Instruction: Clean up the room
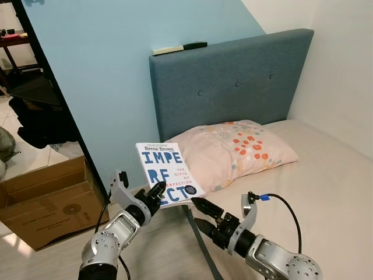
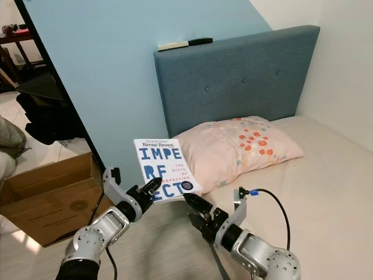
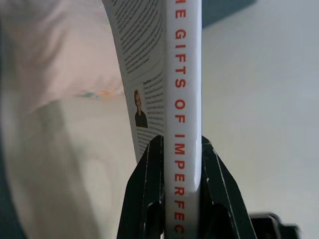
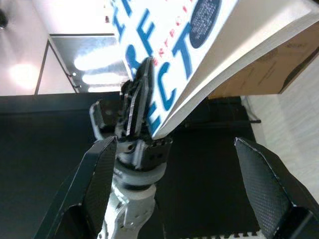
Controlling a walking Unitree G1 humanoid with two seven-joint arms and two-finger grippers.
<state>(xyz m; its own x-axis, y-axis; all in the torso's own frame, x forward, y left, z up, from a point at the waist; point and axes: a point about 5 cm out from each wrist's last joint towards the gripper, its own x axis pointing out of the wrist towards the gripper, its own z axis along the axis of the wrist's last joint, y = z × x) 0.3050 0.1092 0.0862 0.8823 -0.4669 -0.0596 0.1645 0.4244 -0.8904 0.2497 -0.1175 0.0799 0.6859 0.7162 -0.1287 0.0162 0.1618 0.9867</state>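
A white paperback book (image 1: 168, 172) with big blue cover letters is held up above the bed's near edge. My left gripper (image 1: 157, 192) is shut on its lower corner; in the left wrist view both black fingers (image 3: 144, 194) clamp the spine (image 3: 183, 99). My right gripper (image 1: 201, 213) hangs open just right of and below the book, with nothing between its fingers. In the right wrist view the book's cover (image 4: 169, 45) sits above the two spread fingertips (image 4: 94, 179).
A pink patterned pillow (image 1: 236, 150) lies against the grey-blue headboard (image 1: 233, 81), which carries a long black-and-white object on top. The beige mattress (image 1: 326, 186) stretches to the right. A cardboard box (image 1: 49, 201) stands on the floor at left, dark bags (image 1: 35, 119) behind it.
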